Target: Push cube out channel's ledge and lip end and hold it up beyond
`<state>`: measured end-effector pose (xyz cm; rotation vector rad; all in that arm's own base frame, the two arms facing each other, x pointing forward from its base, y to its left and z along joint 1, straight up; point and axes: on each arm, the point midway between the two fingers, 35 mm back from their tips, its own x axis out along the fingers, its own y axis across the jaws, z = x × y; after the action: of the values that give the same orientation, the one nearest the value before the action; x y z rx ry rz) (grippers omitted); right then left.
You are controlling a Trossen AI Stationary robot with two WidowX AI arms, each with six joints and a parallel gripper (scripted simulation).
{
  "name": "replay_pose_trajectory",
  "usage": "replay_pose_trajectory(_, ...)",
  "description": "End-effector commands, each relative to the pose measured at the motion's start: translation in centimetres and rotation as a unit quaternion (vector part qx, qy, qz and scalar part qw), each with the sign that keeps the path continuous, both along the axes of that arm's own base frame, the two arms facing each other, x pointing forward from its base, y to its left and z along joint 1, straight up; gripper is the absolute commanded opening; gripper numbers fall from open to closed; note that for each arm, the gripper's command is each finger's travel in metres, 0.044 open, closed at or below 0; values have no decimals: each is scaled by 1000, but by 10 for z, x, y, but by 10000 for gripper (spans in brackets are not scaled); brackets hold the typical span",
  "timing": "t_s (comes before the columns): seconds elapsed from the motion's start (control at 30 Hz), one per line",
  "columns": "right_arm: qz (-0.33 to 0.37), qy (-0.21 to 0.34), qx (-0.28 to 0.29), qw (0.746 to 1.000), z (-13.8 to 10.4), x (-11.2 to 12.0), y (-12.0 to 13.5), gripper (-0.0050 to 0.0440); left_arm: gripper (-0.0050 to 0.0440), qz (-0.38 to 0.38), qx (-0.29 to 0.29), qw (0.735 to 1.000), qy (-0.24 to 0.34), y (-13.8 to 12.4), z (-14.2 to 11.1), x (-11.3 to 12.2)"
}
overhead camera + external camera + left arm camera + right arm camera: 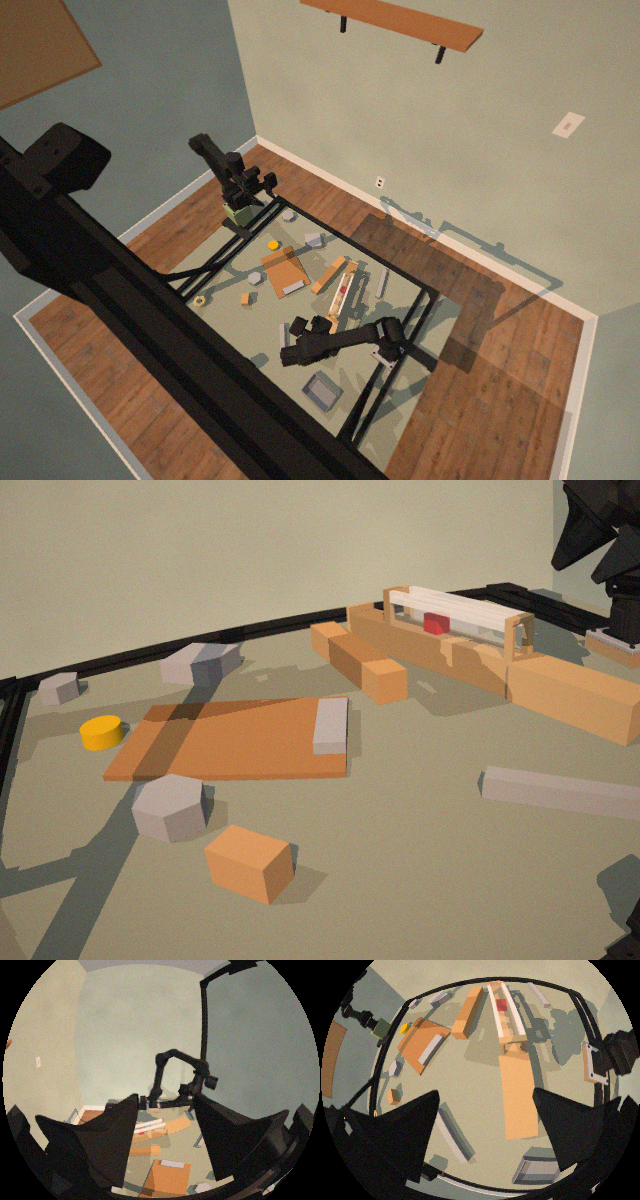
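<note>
The red cube (435,623) sits inside the channel (454,619), a wooden trough with clear walls and white top rails, about midway along it. The cube also shows in the overhead view (342,290) and the right wrist view (500,1004). The channel's base sticks out a little past its left end (361,613) in the exterior view. My right gripper (308,325) (487,1094) is open and empty, above the table beyond the channel's other end, looking along it. My left gripper (261,178) is open and empty, raised at the far table corner (166,1099).
A long orange block (568,697) lies against the channel's near end. An orange bar (361,660) lies beside the channel. An orange board (232,738) carries a grey block. A yellow disc (101,732), grey lumps (168,805), an orange block (248,862), a grey bar (563,792) and a grey tray (321,391) are scattered about.
</note>
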<state>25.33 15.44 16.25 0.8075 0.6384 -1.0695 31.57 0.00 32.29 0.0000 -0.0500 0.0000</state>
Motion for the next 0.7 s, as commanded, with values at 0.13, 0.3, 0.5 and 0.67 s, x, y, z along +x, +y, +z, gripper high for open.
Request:
replay_pose_trajectory(0.13,0,0,0,1000,0,0,0,400,235,0,0,1000,0,0,0,0)
replay_pose_trajectory(0.3,0,0,0,1000,0,0,0,400,235,0,0,1000,0,0,0,0)
replay_pose_trajectory(0.5,0,0,0,1000,0,0,0,400,235,0,0,1000,0,0,0,0)
replay_pose_trajectory(0.67,1,2,0,1000,0,0,0,304,331,0,0,1000,0,1,0,0)
